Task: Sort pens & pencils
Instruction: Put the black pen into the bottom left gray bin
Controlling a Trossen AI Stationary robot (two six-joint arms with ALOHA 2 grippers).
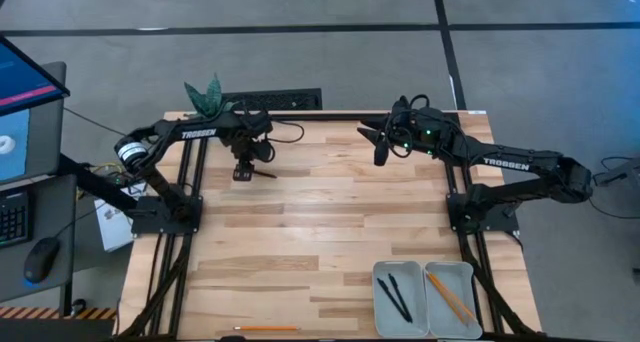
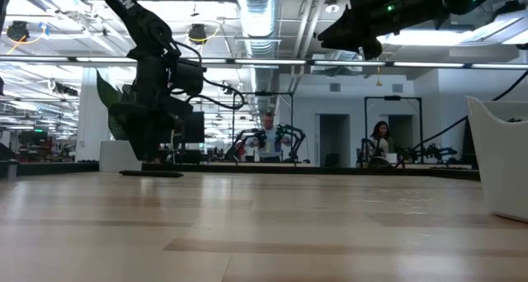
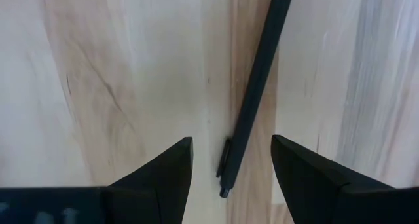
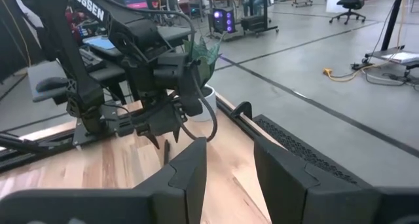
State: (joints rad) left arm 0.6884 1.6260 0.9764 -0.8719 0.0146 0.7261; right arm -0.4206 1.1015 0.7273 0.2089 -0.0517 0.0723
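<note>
One black pen [image 3: 252,93] lies flat on the wooden table at the far left, also seen in the high view [image 1: 264,170]. My left gripper [image 3: 232,140] points down over it, open, one finger on each side of the pen's clip end [image 3: 226,175], touching nothing. My right gripper [image 1: 380,147] hangs open and empty, high above the far right of the table, fingers [image 4: 196,155] level. Two black pens [image 1: 394,298] lie in the left grey tray [image 1: 382,317]. Orange pencils [image 1: 450,297] lie in the right tray [image 1: 468,277]. Another orange pencil [image 1: 268,328] lies at the near edge.
The two trays sit side by side at the near right corner. A green plant [image 1: 208,97] and a black strip [image 1: 280,100] stand at the far edge. A monitor, keyboard and mouse [image 1: 40,257] are off the table's left. People show far behind [image 2: 268,138].
</note>
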